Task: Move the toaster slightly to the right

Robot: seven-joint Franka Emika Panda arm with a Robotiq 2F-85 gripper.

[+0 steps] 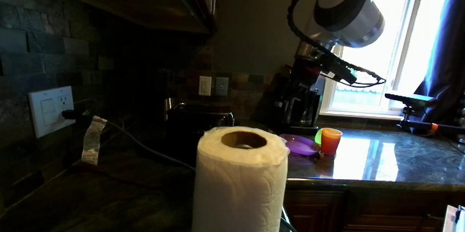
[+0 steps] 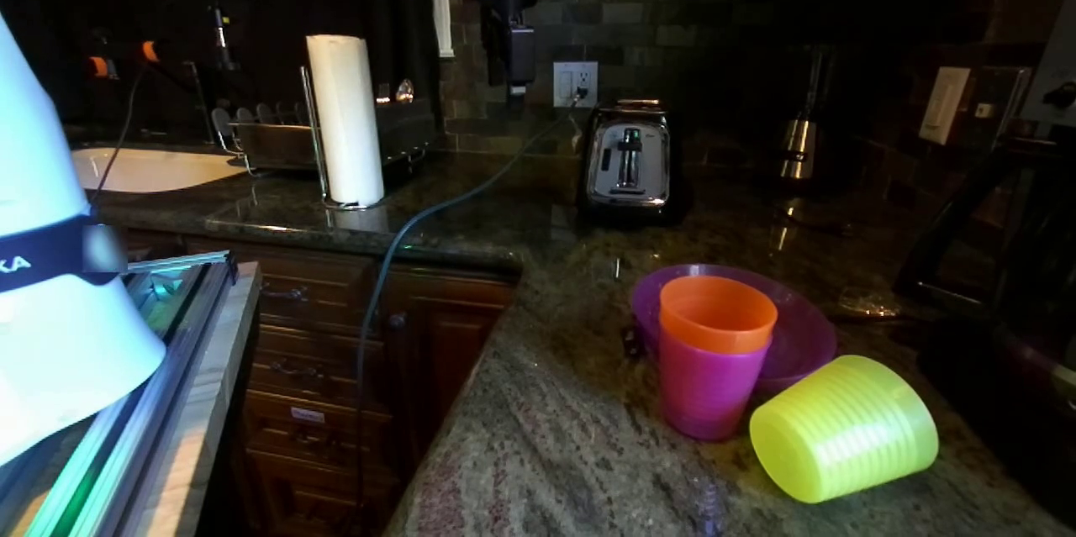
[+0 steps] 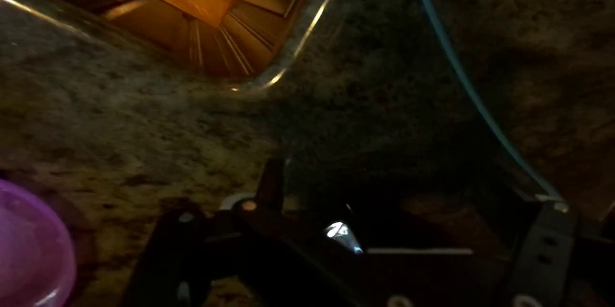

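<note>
Dark, shiny stone makes the surface (image 2: 521, 470) in an exterior view, and it bends round a corner. Your toaster (image 2: 630, 163) stands upright on it, near the tile wall (image 2: 622, 14) and a wall outlet (image 2: 576, 83), with its shiny end facing the camera. Your tool (image 2: 516, 81) hangs in the air beside it in this view, with a gap showing between them. A blue cord (image 2: 454, 202) runs across the surface and over the edge. A paper towel roll (image 2: 349, 121) stands upright near a dish rack (image 2: 277, 142). Closer to the camera, an orange cup (image 2: 719, 318) sits inside a pink cup (image 2: 708, 394), beside a purple plate (image 2: 804, 344). A yellow cup (image 2: 845, 428) lies on its side.

In an exterior view, the paper towel roll stands up front and hides part of your toaster. Your tool shows in front of a coffee maker (image 1: 307, 114), next to a bright window (image 1: 365, 61).

In the wrist view, your tool is spread wide over the surface. Between its two sides, a bright glint (image 3: 340, 232) shows on something too dark to name. The cord and some of the purple plate show too.
</note>
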